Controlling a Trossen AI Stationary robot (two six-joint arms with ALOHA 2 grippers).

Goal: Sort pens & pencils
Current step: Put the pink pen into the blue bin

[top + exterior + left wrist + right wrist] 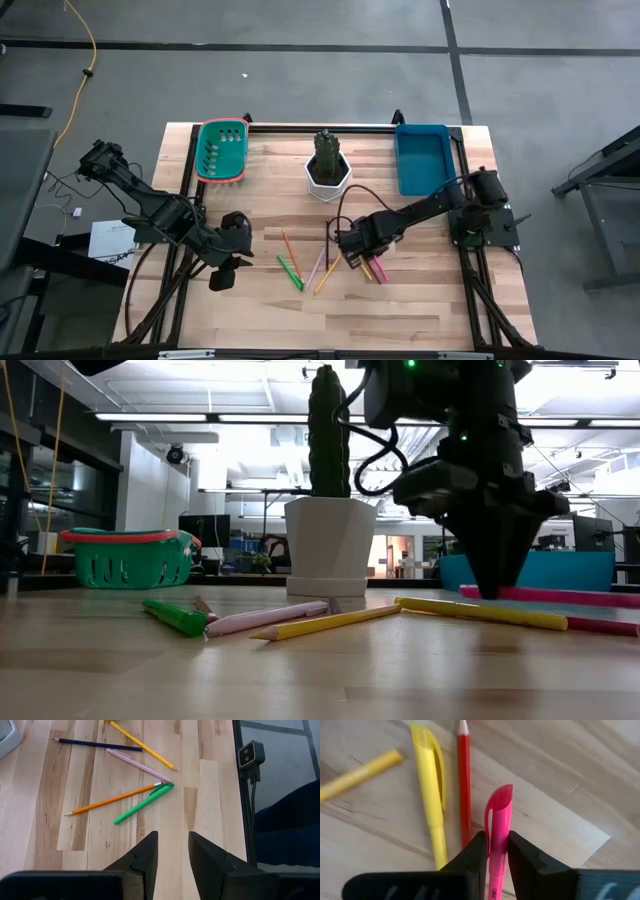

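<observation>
Down at the table's near-right part, the right gripper [495, 851] pinches a pink pen [497, 827] lying flat beside a yellow pen [431, 790] and a red pencil [464, 780]. I judge the grasp step underway; next comes a straight lift, then carrying it toward a bin. Its long axis runs between the fingers, cap pointing away from the wrist; the left gripper [170, 851] waits spread over bare wood.

Right gripper [495, 851] fingers clamped (low over table); left gripper [171, 851] parted.
</observation>
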